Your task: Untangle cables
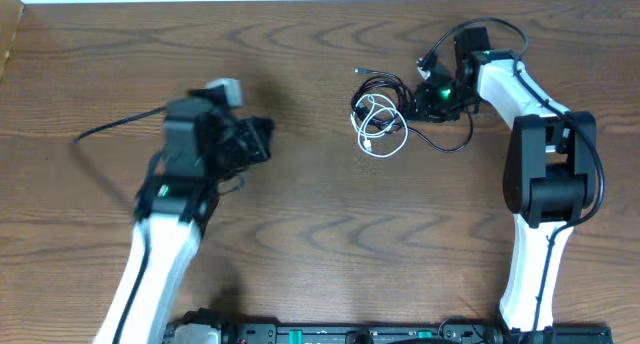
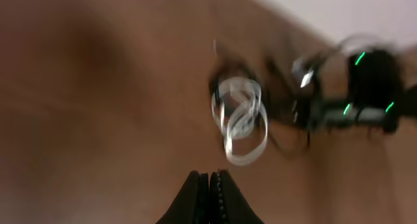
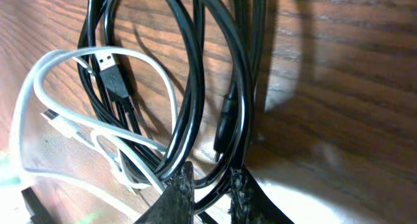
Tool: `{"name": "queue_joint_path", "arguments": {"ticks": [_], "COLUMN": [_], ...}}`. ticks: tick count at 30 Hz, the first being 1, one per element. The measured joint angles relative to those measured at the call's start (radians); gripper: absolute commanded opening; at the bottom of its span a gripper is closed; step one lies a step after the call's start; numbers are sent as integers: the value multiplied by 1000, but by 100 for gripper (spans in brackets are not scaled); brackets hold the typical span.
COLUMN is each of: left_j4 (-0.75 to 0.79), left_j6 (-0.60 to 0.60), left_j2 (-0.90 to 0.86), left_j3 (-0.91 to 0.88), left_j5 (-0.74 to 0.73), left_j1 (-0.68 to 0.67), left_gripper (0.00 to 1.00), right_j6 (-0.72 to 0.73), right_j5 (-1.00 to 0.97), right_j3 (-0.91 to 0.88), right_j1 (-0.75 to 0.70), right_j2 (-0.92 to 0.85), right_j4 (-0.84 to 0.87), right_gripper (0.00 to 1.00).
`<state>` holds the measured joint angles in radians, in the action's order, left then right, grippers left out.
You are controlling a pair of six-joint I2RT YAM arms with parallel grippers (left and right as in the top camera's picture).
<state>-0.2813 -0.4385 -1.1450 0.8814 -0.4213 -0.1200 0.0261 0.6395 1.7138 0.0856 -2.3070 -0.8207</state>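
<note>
the cables sit in one small tangle on the far right part of the wooden table (image 1: 320,244), just left of the right gripper (image 1: 428,96). in the overhead view the white cable (image 1: 375,124) lies in a few loose loops on the near left side of the heap. the black cables (image 1: 383,86) coil behind and beside it, and one black strand swings out in a wider loop towards the near right. white and black strands cross each other.

the right wrist view is close to the heap. the black cables (image 3: 195,68) run in several side-by-side strands from the top of the view down to the right gripper (image 3: 210,182). its jaws stand only narrowly apart, and black strands pass through the slit between the two tips. it cannot be told whether they are pinched or merely lie there. the white cable (image 3: 39,87) arcs on the left and passes under the black strands near the tips. a black usb plug (image 3: 111,71) rests on the wood inside the white arc.

the left gripper (image 1: 258,141) is well apart from the tangle, on the left half of the table and pointing right towards it. in its own blurred view the left gripper (image 2: 210,180) has its tips pressed together with nothing between them. the white cable (image 2: 242,120) shows ahead of it as pale rings.
</note>
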Motion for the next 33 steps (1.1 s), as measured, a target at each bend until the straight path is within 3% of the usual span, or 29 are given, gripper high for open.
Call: {"name": "queue_joint_path", "arguments": {"ticks": [4,6,9,12,19,29,33], "left_j4": [2,8,45,100,158,158,167], "left_j6": [-14,-18,-32,-35,-35,-35,-36], "left_j2": [-211,-291,-380,-436,-456,-457,-471], "left_j3": [2,2,2,4,5,5,5], "left_j5": [-141,-172,-196,-210,-193,-36,-13], "left_j1": [-35,-69,-121,-169,-212,-212,-212], "left_gripper": [9,17,40,45,46,46,46], "right_j6": [16,36,61,93,176,208,201], "right_j5": [-13,-21,-36,-44,-82,-235,-252], "right_j3": [0,0,-2,-2,-3,-2,-2], "right_j1": [1,4,19,49,159,244,243], "right_j2": [18,19,19,19,19,24,29], "right_j4": [-1,0,-1,7,53,77,81], "right_gripper": [10,9,9,7,8,30,31]}}
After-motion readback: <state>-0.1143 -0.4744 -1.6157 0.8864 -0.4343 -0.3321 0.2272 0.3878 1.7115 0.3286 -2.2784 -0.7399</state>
